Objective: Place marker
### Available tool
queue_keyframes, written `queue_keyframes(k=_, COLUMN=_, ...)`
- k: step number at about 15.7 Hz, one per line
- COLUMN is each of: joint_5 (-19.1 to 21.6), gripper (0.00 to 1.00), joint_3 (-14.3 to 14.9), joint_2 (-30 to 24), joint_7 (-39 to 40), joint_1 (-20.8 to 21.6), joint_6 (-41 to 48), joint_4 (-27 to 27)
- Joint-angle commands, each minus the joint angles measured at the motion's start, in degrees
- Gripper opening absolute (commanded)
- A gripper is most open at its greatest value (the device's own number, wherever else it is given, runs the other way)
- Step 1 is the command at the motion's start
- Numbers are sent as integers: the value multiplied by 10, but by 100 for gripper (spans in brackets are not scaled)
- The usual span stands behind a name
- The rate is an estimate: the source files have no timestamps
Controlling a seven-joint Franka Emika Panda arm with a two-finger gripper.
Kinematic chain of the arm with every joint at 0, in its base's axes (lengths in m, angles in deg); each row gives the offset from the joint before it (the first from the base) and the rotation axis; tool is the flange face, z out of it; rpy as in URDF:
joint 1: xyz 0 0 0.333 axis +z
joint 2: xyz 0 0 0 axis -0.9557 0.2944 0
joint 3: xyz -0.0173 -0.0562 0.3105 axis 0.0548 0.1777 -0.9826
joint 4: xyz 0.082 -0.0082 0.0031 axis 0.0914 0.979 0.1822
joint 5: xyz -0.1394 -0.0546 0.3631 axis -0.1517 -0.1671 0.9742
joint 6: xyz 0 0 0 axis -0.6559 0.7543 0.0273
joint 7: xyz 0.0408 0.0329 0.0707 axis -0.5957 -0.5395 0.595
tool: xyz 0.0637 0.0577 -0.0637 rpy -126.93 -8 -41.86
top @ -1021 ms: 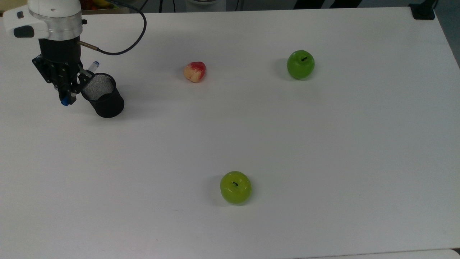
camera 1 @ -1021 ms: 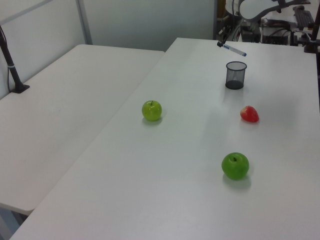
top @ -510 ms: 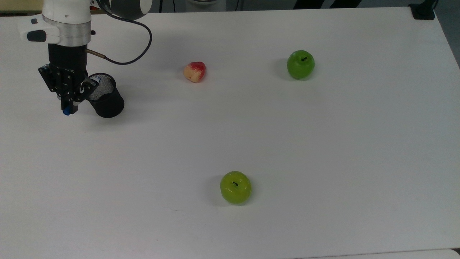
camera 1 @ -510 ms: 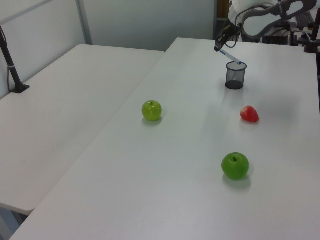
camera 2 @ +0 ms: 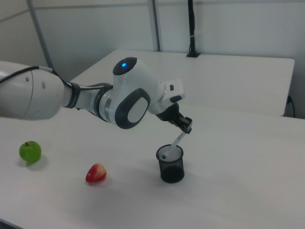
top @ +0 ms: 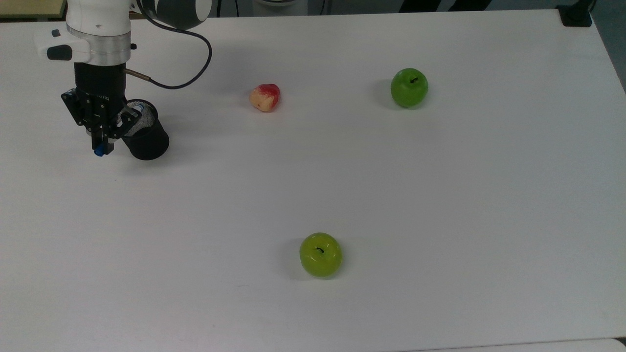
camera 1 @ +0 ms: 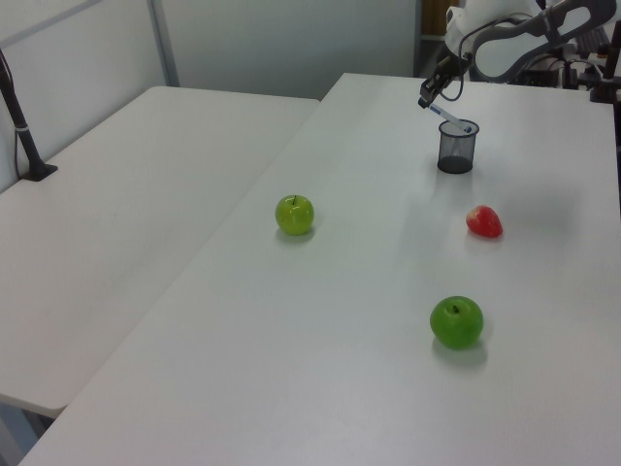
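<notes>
Hand (camera 2: 186, 126) grips marker (camera 2: 174, 142) tilted; right view shows tip inside mesh cup (camera 2: 171, 166).

The white arm reaches in over the mesh cup (camera 2: 171, 164), its wrist angled downward. The black gripper (camera 2: 185, 126) hangs just above the cup's rim, jaws closed on the marker (camera 2: 174, 142), which slants down into the cup's mouth.
</notes>
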Motion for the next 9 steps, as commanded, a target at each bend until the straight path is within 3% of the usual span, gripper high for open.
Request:
queue_keyframes(k=1, joint_5=8, gripper=33, joint_3=-1, joint_2=-31, joint_7=5, joint_1=3, joint_6=-7, joint_4=32)
queue_keyframes(k=2, joint_5=8, gripper=46, joint_3=-1, joint_2=-33, joint_7=4, joint_1=3, joint_6=-6, joint_4=32)
queue_keyframes(k=3, joint_5=8, gripper=78, joint_3=-1, joint_2=-33, joint_7=3, joint_1=4, joint_6=-4, joint_4=32)
queue_keyframes(k=4, joint_5=8, gripper=100, joint_3=-1, joint_2=-34, joint_7=-2, joint_1=4, joint_6=-3, joint_4=32)
queue_keyframes(k=9, joint_5=8, gripper=100, joint_3=-1, joint_2=-39, joint_7=-12, joint_1=10, joint_6=25, joint_4=25)
